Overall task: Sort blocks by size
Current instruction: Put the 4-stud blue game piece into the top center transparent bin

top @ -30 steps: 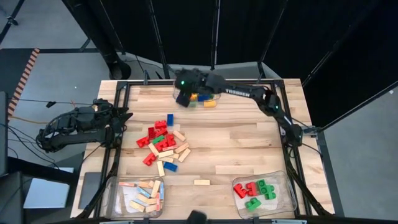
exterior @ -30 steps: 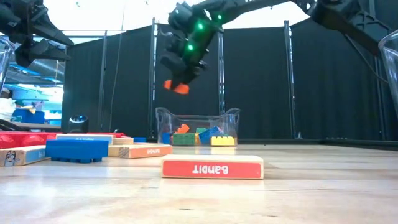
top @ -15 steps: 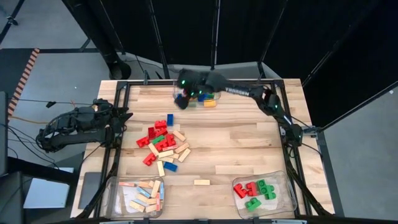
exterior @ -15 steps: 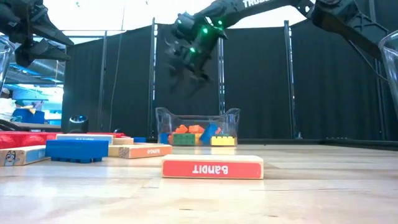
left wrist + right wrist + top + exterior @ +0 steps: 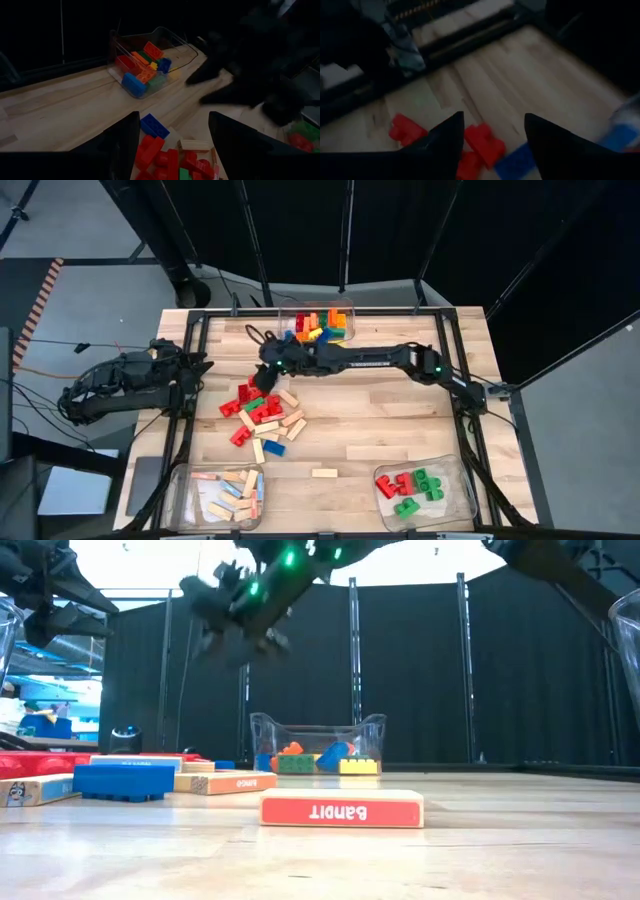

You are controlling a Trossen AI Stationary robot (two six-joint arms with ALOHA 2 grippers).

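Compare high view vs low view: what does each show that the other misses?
High view only: the bin of tan bars and the bin of red and green bricks on the near side, plus the left gripper waiting at the left table edge, jaws open.

Low view only: the word printed on the side of the lone wooden bar.

Both: the far bin of mixed bricks, the central pile, and the right gripper above the pile, jaws apart, empty.

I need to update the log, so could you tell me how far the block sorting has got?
Three bins already hold sorted blocks. The open, empty right gripper hovers at the central pile; the left gripper waits at the table's edge. That pile and one stray wooden bar remain.
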